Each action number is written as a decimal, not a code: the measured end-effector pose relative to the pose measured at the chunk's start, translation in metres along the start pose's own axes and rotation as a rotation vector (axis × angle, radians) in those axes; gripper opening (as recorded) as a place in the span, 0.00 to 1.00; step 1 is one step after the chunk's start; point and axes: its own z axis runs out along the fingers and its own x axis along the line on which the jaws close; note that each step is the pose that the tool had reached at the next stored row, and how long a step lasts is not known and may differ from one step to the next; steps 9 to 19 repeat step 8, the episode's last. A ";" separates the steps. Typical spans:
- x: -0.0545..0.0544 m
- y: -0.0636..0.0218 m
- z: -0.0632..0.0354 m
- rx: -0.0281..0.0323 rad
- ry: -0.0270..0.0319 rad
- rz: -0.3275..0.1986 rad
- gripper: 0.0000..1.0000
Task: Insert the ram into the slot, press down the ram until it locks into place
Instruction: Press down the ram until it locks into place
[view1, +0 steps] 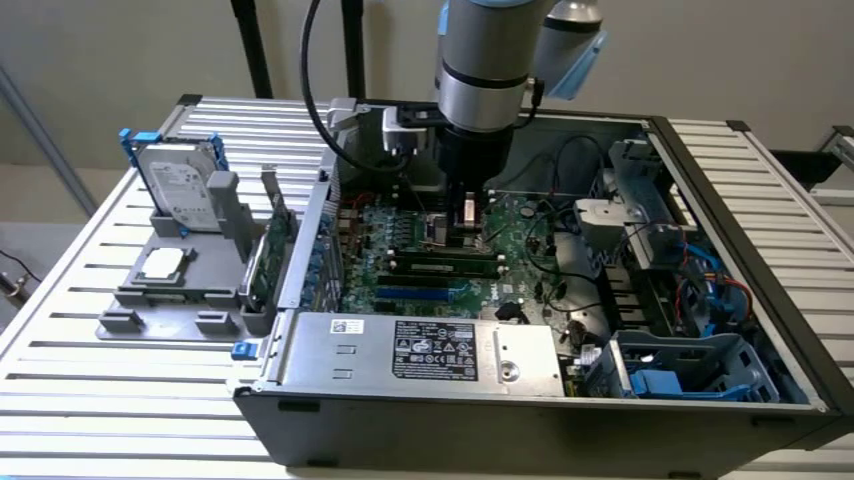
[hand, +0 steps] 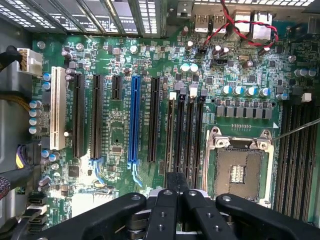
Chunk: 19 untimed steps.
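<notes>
The black two-fingered end effector (view1: 470, 228), fingers drawn together on nothing I can see, hangs just above the board beside the long green ram stick (view1: 447, 262), which lies lengthwise across the exterior view, apparently seated in a narrow black memory slot (view1: 430, 271), with metal case walls (view1: 694, 190) well apart.

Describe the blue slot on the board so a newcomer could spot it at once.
Inside the open grey computer case lies the green motherboard. A row of long parallel slots runs to one side of its square silvery processor socket. The blue slot is the only blue one there, flanked by black slots, with a white slot further along.
</notes>
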 end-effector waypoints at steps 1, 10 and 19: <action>0.000 0.0000 0.0000 0.0000 0.0001 0.000 0.11; 0.000 0.0000 0.0000 0.0000 0.0000 0.000 0.11; 0.000 0.0000 0.0000 0.0000 0.0000 0.000 0.11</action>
